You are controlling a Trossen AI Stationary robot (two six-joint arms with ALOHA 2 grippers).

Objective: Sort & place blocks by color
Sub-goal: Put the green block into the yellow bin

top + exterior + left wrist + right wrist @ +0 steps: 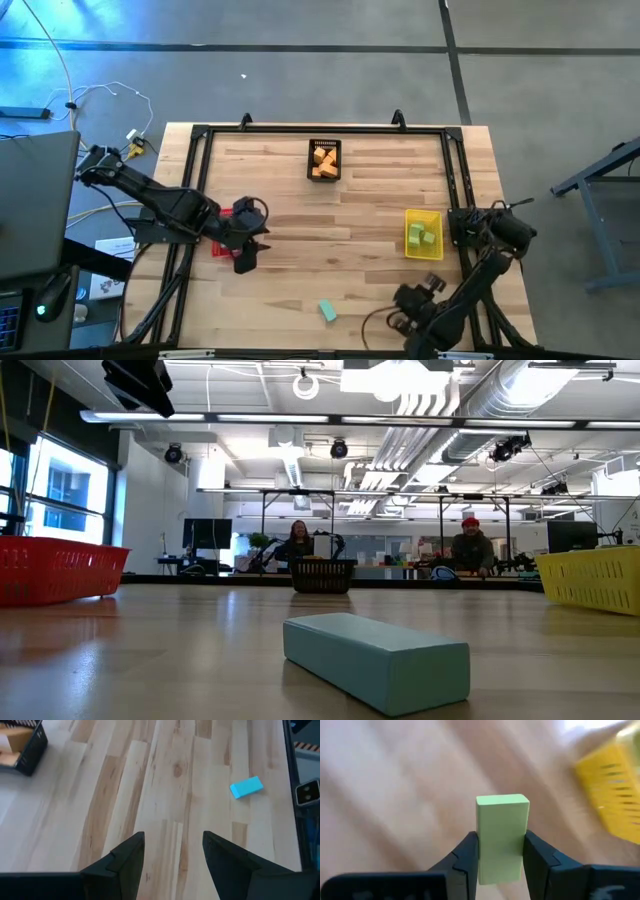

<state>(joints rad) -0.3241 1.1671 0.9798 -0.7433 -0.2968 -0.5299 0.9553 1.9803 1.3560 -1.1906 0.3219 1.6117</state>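
A teal bar point(327, 311) lies flat on the wood near the table's near edge, large in the low view point(375, 660) and farther off in the left wrist view point(246, 787). My left gripper point(173, 845) is open and empty above bare wood, beside the red basket point(220, 243), left of the table's middle. My right gripper point(501, 845) is shut on a light green bar point(502, 827); its arm point(430, 305) is folded at the near right corner. Orange blocks point(324, 160) fill the black basket, and light green blocks point(422, 236) lie in the yellow basket. My right gripper pinches the light green bar between its two fingers point(465, 857), on the bar's two long side faces point(485, 850) toward its rear end. The bar lies along the fingers and its free end point(502, 800) sticks out past the fingertips. It sits clear of the wood beyond it.
The black basket point(324, 146) stands at the far middle, the yellow basket point(440, 216) at the right, the red basket point(55, 568) at the left. A black frame point(200, 135) rims the table. Bare wood lies between the baskets. People sit in the room beyond.
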